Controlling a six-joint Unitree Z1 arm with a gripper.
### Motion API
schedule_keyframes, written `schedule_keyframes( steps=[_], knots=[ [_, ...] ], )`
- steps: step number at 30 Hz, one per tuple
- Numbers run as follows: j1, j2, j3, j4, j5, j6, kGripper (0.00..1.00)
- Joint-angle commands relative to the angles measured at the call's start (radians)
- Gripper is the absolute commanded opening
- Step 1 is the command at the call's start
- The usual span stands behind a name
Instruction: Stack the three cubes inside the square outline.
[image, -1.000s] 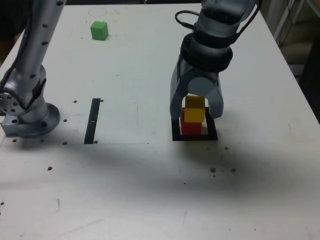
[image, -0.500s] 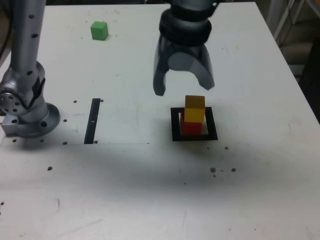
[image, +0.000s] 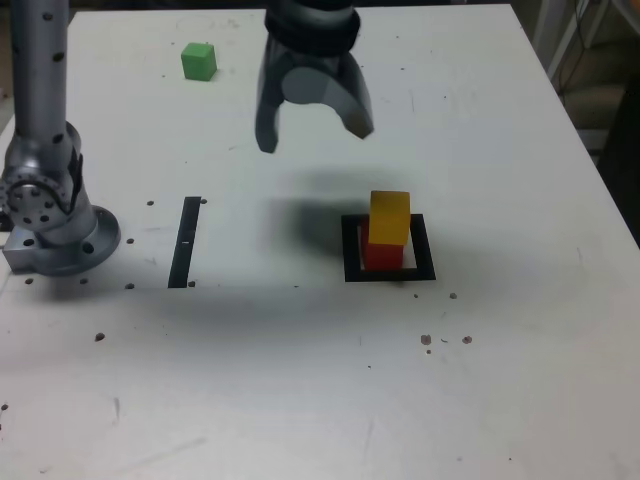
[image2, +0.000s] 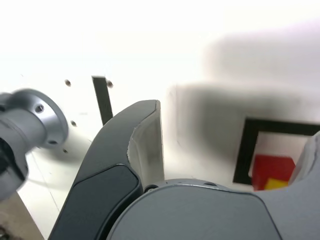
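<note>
So the green cube (image: 199, 62) is sitting at the far left of the table (image: 500, 350), then the fingers (image: 314, 118) hang up there spread wide with nothing in them, and right of those, yellow cube (image: 389, 218) on red cube (image: 382, 257) inside the square outline (image: 425, 248).

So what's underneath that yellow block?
Under the yellow cube is the red cube, standing inside the black square outline. The red cube's top is mostly covered, and whatever lies directly beneath it can't be seen.
</note>
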Motion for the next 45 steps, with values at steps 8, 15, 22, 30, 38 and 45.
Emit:
schedule_keyframes(
  steps=[8, 15, 22, 30, 38, 45],
  knots=[
    [0.129, -0.05, 0.041, -0.017, 0.086, 0.136, 1.0],
    [0.285, -0.059, 0.054, -0.009, 0.108, 0.251, 1.0],
    [0.442, -0.052, 0.037, -0.009, 0.155, 0.384, 1.0],
    [0.583, -0.016, -0.016, -0.014, 0.185, 0.501, 1.0],
    [0.712, 0.033, -0.07, -0.017, 0.231, 0.597, 0.99],
    [0.823, 0.081, -0.159, -0.029, 0.255, 0.714, 0.99]
  ],
)
